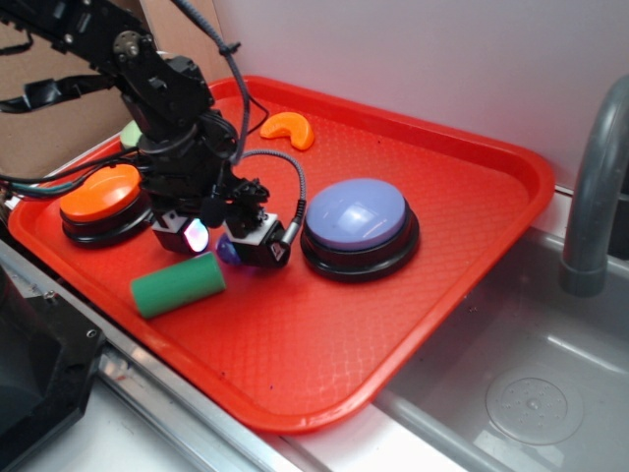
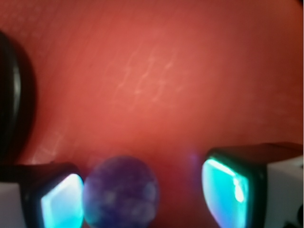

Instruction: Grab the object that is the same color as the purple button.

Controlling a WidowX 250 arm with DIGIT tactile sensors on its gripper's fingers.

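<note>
the gripper is low over the red tray with its fingers spread open either side of the purple ball, near the purple button, ready to pinch it

On the one red tray: two dome buttons clearly seen, one purple button and one orange-topped button. One green cylinder, one orange crescent wedge, one small purple ball. One gripper, one grey faucet.
</note>
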